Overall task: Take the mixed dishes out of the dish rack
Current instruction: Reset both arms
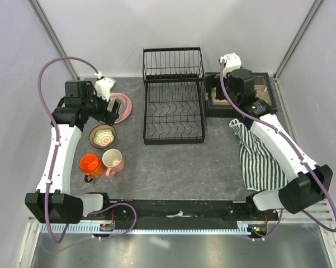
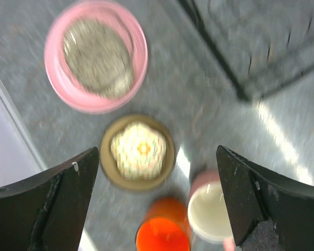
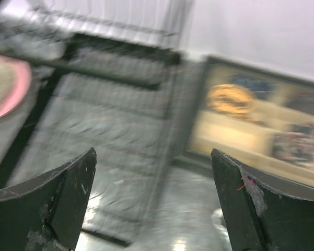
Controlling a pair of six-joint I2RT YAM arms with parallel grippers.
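The black wire dish rack [image 1: 173,106] stands at the back middle with nothing in it; it also shows in the right wrist view [image 3: 109,120]. Left of it lie the pink plate [image 1: 124,105] [image 2: 138,47] with the grey speckled plate [image 2: 96,57] on it, the brown bowl with patterned inside [image 1: 102,135] [image 2: 137,151], the orange mug [image 1: 90,163] [image 2: 163,230] and the pink mug [image 1: 113,161] [image 2: 211,209]. I see no separate small pale bowl. My left gripper [image 1: 112,109] [image 2: 157,209] hangs open and empty above these dishes. My right gripper [image 1: 215,92] [image 3: 154,204] is open and empty at the rack's right edge.
A dark compartmented tray of trinkets [image 1: 263,92] [image 3: 261,120] sits right of the rack. A striped cloth [image 1: 257,156] lies at the right, partly under my right arm. Grey walls close the table on three sides.
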